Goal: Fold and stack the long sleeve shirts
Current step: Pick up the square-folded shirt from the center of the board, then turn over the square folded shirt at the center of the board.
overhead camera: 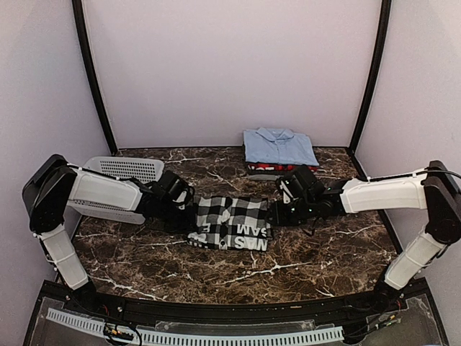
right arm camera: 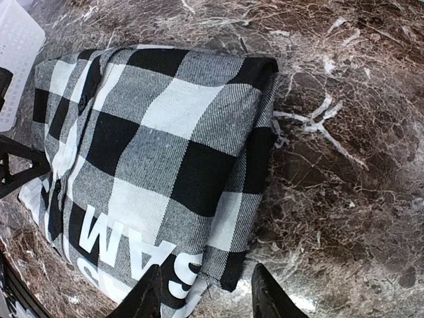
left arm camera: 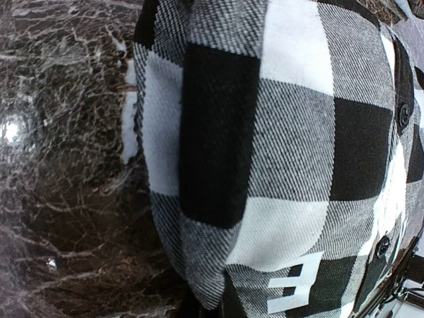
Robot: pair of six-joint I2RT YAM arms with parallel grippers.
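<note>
Dark marble table (overhead camera: 324, 245) fills the enclosure floor in the top external view, with plain pale walls on three sides.

Top external view:
- The buffalo-check shirt (overhead camera: 230, 222) lies folded flat between the two grippers, white block lettering on its near edge.
- The left gripper (overhead camera: 189, 205) meets the shirt's left edge.
- The right gripper (overhead camera: 277, 213) sits at the shirt's right edge.
- A folded light blue collared shirt (overhead camera: 279, 146) lies beyond the right gripper, stacked on a red shirt (overhead camera: 277, 169) of which only a strip shows.
- A perforated plastic basket (overhead camera: 122, 169) lies behind the left arm.

Left wrist view:
- The buffalo-check shirt (left arm camera: 278, 165) fills the frame directly ahead of the hand, and its folded edge rises toward the camera.
- The cloth hides the fingers.
- The jaws are fully closed, pinching that folded edge.
- Dark buttons (left arm camera: 404, 116) line the far side, and part of a white letter (left arm camera: 291, 281) shows low in the frame.
- Bare table (left arm camera: 59, 165) lies to the side.

Right wrist view:
- The right gripper (right arm camera: 205, 301) stands partly spread, its two black fingers (right arm camera: 142, 298) apart and holding nothing.
- The buffalo-check shirt (right arm camera: 159, 165) lies just ahead of the fingertips, and its near corner reaches the gap between them.
- White lettering (right arm camera: 119, 245) runs beside the one finger.
- A basket corner (right arm camera: 16, 59) shows beyond the shirt.
- Bare table (right arm camera: 344, 165) lies on the other side.
</note>
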